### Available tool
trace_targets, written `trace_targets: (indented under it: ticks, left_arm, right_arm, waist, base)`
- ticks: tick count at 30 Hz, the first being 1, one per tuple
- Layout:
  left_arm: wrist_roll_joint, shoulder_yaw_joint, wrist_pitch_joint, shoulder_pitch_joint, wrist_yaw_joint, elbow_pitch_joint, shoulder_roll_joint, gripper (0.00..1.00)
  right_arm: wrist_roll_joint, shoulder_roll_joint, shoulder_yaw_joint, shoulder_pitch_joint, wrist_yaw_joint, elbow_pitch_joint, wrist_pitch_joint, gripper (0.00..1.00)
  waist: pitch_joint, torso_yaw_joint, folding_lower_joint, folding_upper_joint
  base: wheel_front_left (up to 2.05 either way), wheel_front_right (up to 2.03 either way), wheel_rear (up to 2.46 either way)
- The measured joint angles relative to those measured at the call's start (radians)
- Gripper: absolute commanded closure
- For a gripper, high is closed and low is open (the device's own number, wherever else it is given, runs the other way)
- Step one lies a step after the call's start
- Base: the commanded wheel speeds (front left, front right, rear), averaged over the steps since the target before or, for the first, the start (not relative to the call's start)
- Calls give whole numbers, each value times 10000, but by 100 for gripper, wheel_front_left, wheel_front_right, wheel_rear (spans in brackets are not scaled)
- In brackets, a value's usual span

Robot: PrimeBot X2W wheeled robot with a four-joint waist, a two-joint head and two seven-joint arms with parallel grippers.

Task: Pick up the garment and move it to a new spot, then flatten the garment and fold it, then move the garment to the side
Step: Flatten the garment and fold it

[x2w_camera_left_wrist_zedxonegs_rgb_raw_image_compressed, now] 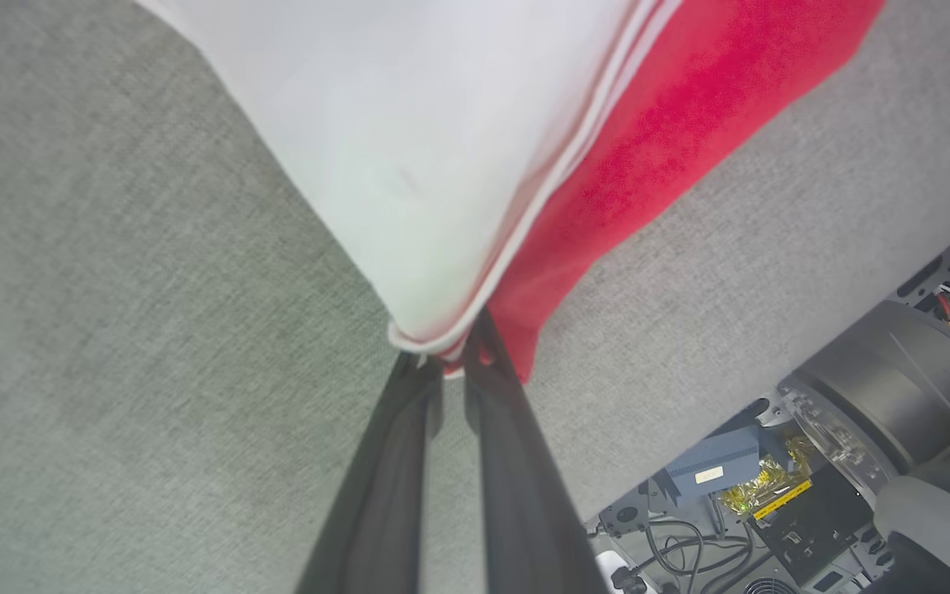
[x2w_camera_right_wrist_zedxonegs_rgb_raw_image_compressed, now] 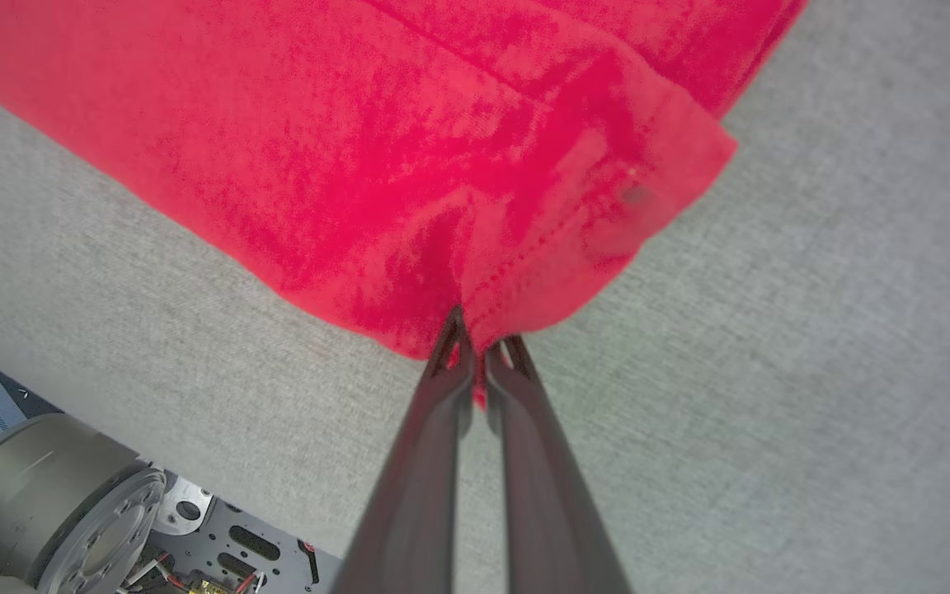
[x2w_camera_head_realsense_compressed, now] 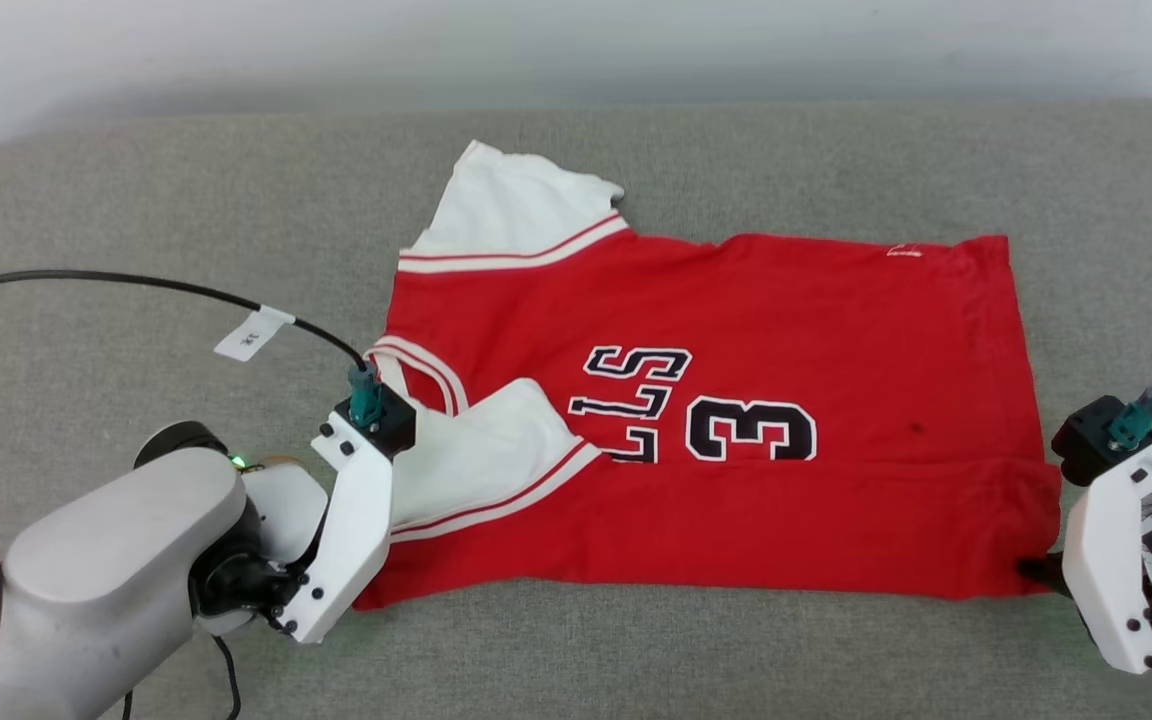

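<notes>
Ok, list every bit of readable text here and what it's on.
"LLS": black lettering on the garment, partly covered by its sleeve.
"3": black number on the garment.
Too small to read: cable tag, small white mark on the garment.

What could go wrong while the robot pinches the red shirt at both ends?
1. The left fingers grip just the tip of the white sleeve, so it might slip out when pulled.
2. The right fingers hold only a small corner of the garment; uneven pulling could wrinkle the fold along its near edge.
</notes>
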Motion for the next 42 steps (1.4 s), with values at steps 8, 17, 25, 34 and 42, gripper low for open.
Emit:
trace_targets:
  ticks: [8, 17, 25, 34, 42]
  left_arm:
    - [-326, -8, -263, 613, 0, -456, 500, 100]
    - [-560, -15, -399, 1631, 0, -1120, 1058, 100]
    - [-454, -13, -683, 2190, 0, -581, 679, 100]
    - [-115, 130, -1572, 2241, 0, -571, 848, 0]
    - [594, 984, -3156, 1526, 431, -516, 1275, 0]
  right_arm:
    - [539, -1156, 113, 463, 2, -1310, -598, 100]
    - [763, -1935, -150, 2012, 2, -2052, -658, 100]
    - [293, -1221, -209, 2523, 4, -1231, -500, 100]
    - [-546, -757, -1275, 2666, 2, -1114, -2079, 0]
    - [-2359, 823, -4196, 2906, 2, -1198, -5179, 0]
  waist:
    - [-897, -32, 0, 0]
    - [-1229, 17, -1, 1]
    - [-965, 63, 0, 0]
    - [-1334, 182, 0, 0]
    - [-1765, 124, -1, 0]
  base:
    - [0, 0, 0]
    - [0, 0, 0]
    - [0, 0, 0]
    - [0, 0, 0]
    - [0, 0, 0]
